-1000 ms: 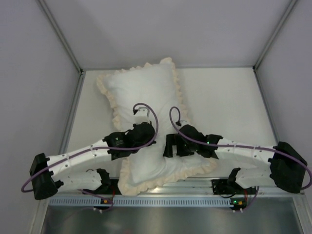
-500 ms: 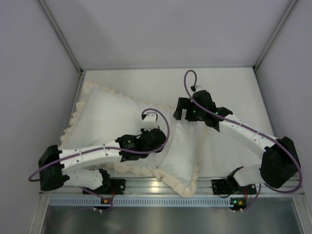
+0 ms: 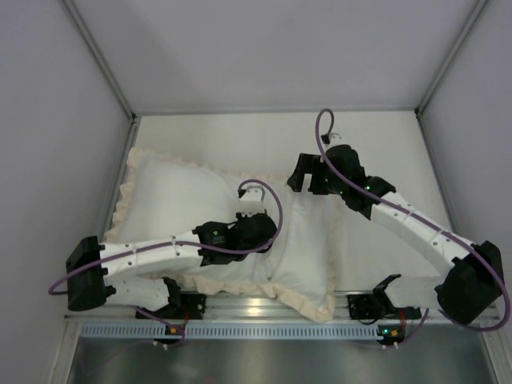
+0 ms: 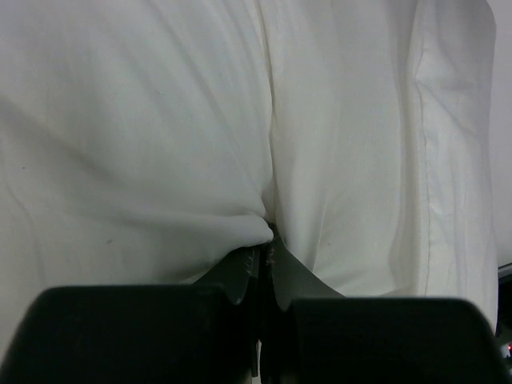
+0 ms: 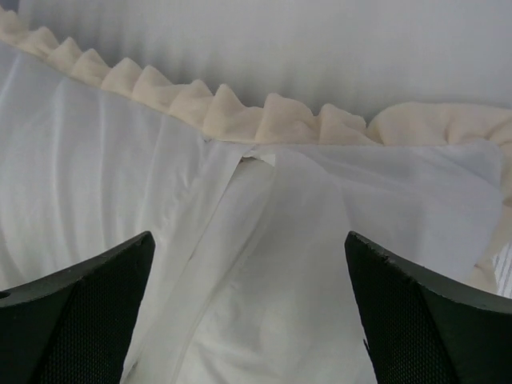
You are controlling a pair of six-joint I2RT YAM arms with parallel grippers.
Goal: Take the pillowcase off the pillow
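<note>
The pillowcase (image 3: 176, 200) lies white face up across the left and middle of the table, with its cream ruffle (image 3: 308, 300) all round. The pillow is inside it and hidden. My left gripper (image 3: 269, 237) rests on the cover's middle. In the left wrist view the left gripper (image 4: 268, 237) is shut, with a fold of white pillowcase (image 4: 160, 120) fabric pinched at its tips. My right gripper (image 3: 298, 173) hovers open over the cover's far right edge. In the right wrist view the right gripper (image 5: 248, 240) spans a flap seam (image 5: 232, 172) below the ruffle (image 5: 240, 112), and its fingers (image 5: 88, 296) hold nothing.
Grey walls close the table in at the left, back and right. A metal rail (image 3: 264, 308) runs along the near edge between the arm bases. Bare tabletop (image 3: 392, 152) shows to the right of the cover.
The covered pillow has been dragged left and turned to lie across the table with the left gripper shut on it. The right arm swung from the front to the far right edge.
</note>
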